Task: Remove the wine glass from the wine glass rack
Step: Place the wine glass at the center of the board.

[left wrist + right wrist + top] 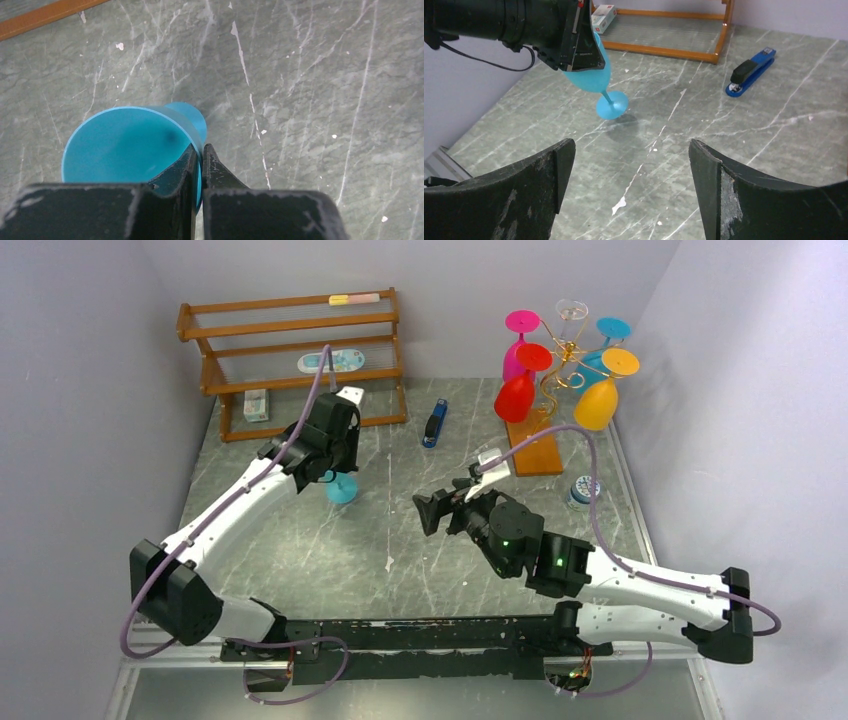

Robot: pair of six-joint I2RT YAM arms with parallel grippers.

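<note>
Grey-green marbled table [400,540] is enclosed by pale lilac walls [80,390] at 9, 12 and 3 o'clock, the clock being read on the top view with the arm bases at 6. Two arms are counted.

One brown slatted shelf [290,355] is set at 11 o'clock against the back wall. One wine glass rack [562,368], gold wire on an orange-brown base [537,450], is set at 1 o'clock.

Six stemmed glasses are counted. Five are hung upside down on the rack: a magenta glass [517,345], a red glass [517,392], a clear glass [571,312], a cyan glass [606,338] and an orange glass [599,398]. The sixth, a turquoise wine glass [341,488], is found off the rack, at about 10 o'clock from the table's middle and well apart from the rack. It is held tilted, bowl uppermost. Its foot is seen close to the marble, but whether contact is made cannot be told.

The left gripper [201,150] is clenched on the glass's rim, one finger inside the bowl and one outside. The right gripper [631,165] is released, its fingers spread wide, near the table's middle.

One blue stapler [434,424] is laid at 12 o'clock, between shelf and rack. One small round blue-and-white container [582,490] is set at 3 o'clock, near the rack's base. On the shelf are seen one small white box [256,403], one pale oval item [331,361] and one yellow-and-pink strip [354,298]. The print on the box is too small to be read.
</note>
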